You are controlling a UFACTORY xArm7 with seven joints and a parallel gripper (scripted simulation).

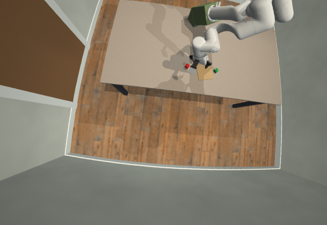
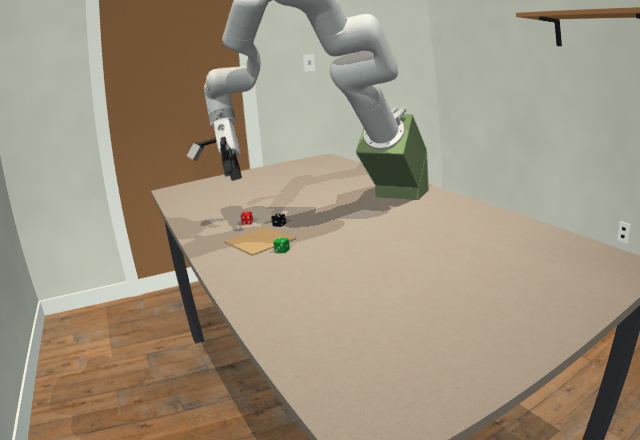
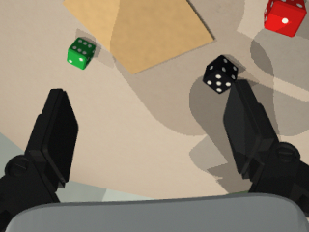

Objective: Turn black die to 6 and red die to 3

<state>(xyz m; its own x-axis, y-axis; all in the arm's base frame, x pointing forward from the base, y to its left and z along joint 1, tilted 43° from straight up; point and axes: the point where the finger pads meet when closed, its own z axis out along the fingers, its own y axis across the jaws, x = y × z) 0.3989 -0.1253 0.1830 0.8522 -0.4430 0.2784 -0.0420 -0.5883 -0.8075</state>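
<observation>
Square tan mat (image 3: 138, 15), glossy cubes nearby; pips seemingly white.

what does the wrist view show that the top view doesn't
Only the wrist view shows the small black die with white pips; in the top view the white arm covers it. It also shows the pips on the dice and the open gripper holding nothing. Only the top view shows the green arm base, the whole beige table, the wooden floor and the brown door. Both show the tan square mat, the small red die and the small green die, all three dice off the mat.
</observation>
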